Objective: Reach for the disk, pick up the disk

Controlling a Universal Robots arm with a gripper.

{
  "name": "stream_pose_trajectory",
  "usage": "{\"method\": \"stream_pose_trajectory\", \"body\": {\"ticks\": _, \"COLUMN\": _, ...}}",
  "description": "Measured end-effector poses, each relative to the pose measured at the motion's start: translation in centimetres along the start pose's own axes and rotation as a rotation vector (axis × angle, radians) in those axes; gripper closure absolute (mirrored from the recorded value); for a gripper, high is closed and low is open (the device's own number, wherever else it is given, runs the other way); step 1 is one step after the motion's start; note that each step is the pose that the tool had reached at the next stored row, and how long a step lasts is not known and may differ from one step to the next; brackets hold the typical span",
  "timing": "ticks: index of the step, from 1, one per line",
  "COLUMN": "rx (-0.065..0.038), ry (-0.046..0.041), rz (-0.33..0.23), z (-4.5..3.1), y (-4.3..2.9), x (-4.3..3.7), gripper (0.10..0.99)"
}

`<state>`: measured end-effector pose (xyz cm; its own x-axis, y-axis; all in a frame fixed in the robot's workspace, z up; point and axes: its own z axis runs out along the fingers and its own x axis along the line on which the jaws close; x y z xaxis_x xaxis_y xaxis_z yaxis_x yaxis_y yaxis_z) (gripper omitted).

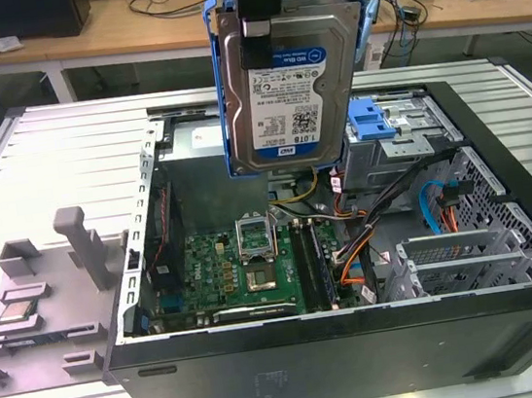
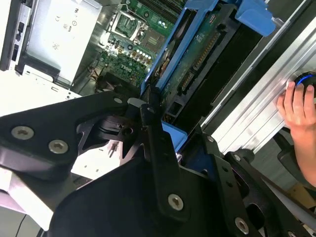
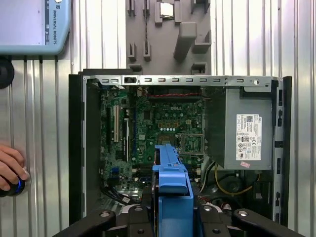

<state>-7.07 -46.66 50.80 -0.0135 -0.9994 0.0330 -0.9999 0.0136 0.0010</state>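
Observation:
The disk [image 1: 289, 93] hangs upright in the air above the open computer case [image 1: 363, 343]. It is a silver drive with a white-and-blue label and a blue bracket along its edges. My gripper [image 1: 268, 24] comes down from above and is shut on the disk's upper edge. In the second wrist view the disk [image 2: 195, 61] is edge-on, its blue bracket and connector side running away from my black fingers [image 2: 150, 128]. In the first wrist view the blue bracket of the disk [image 3: 172, 185] sticks out between my gripper's black jaws, over the motherboard [image 3: 148, 128].
Below lie the motherboard [image 1: 245, 261], cables, a blue drive-bay latch [image 1: 370, 118] and the power supply [image 3: 247, 133]. A grey fixture [image 1: 34, 298] with a small silver chip sits on the exterior view's left. A person's hand [image 2: 296, 106] rests on a blue-lit button beside the case.

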Motion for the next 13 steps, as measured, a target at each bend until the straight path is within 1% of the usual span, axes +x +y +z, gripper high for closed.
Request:
{"method": "stream_pose_trajectory", "body": {"ticks": 5, "rx": 0.000, "ry": 0.0000, "rz": 0.000, "z": 0.03, "y": -0.01, "x": 0.83, "gripper": 0.722}}
{"method": "stream_pose_trajectory", "body": {"ticks": 7, "rx": 0.000, "ry": 0.0000, "rz": 0.000, "z": 0.05, "y": -0.02, "x": 1.38, "gripper": 0.722}}
{"method": "stream_pose_trajectory", "body": {"ticks": 9, "rx": 0.000, "ry": 0.0000, "rz": 0.000, "z": 0.06, "y": -0.03, "x": 1.67, "gripper": 0.722}}
{"method": "stream_pose_trajectory", "body": {"ticks": 10, "rx": 0.000, "ry": 0.0000, "rz": 0.000, "z": 0.08, "y": -0.03, "x": 1.99, "gripper": 0.722}}
{"method": "stream_pose_trajectory", "body": {"ticks": 13, "rx": 0.000, "ry": 0.0000, "rz": 0.000, "z": 0.10, "y": -0.03, "x": 2.50, "gripper": 0.722}}
